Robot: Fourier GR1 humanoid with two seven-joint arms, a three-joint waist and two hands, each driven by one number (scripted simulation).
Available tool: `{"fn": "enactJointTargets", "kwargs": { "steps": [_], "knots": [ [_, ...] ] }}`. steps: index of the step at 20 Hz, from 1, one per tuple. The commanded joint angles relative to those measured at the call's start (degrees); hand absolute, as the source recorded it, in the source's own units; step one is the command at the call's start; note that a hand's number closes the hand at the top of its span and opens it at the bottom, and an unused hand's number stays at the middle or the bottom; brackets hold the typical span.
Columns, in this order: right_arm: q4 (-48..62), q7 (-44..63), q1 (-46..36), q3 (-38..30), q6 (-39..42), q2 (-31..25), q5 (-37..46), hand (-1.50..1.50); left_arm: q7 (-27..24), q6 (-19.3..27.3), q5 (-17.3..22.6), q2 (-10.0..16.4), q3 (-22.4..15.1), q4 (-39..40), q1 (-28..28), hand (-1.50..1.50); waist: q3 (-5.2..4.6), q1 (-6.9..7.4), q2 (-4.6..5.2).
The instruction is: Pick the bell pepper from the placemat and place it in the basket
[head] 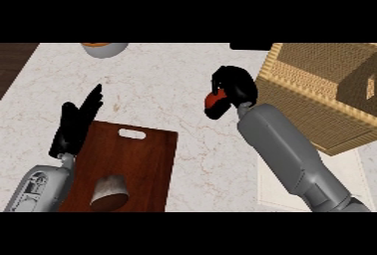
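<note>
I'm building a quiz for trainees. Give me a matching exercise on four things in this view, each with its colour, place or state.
1 bell pepper
2 basket
3 cutting board
4 left robot hand

a woven, far right
b open, fingers straight
c red, held in right robot hand
d brown, lower left

Pairs: 1-c, 2-a, 3-d, 4-b

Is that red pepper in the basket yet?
Out. The right hand is curled round the pepper, over the counter, left of the basket.
</note>
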Motion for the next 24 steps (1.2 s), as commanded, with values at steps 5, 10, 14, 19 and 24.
{"fn": "enactJointTargets", "kwargs": {
  "steps": [5,10,14,19,24],
  "knots": [
    [-8.5,15.6,-13.9,-10.3,-9.0,2.8,-0.6,1.50,-1.9,-0.5,0.1,1.4,1.7,-0.3,3.1,0.00,0.04,-1.68,-0.08],
    [-10.2,24.9,-25.5,-14.4,-2.3,-1.2,0.5,1.50,1.0,-0.3,0.0,0.5,1.6,-1.4,1.6,0.00,0.06,-1.59,0.07],
    [-9.9,24.5,-27.0,-17.5,-0.6,-4.2,0.6,1.50,1.5,0.9,-1.5,-1.0,0.7,-3.3,3.3,0.00,0.08,-1.49,0.21],
    [-1.3,24.4,-34.7,-21.5,-0.9,-6.8,2.1,1.50,-0.9,-1.8,-0.2,0.5,3.4,0.0,0.3,0.00,0.03,-0.99,0.56],
    [4.3,26.1,-36.0,-16.7,10.1,-13.3,7.1,1.50,0.6,1.0,-2.3,-1.2,2.0,-1.6,0.9,0.00,0.02,-1.23,0.44]
  ]
}}
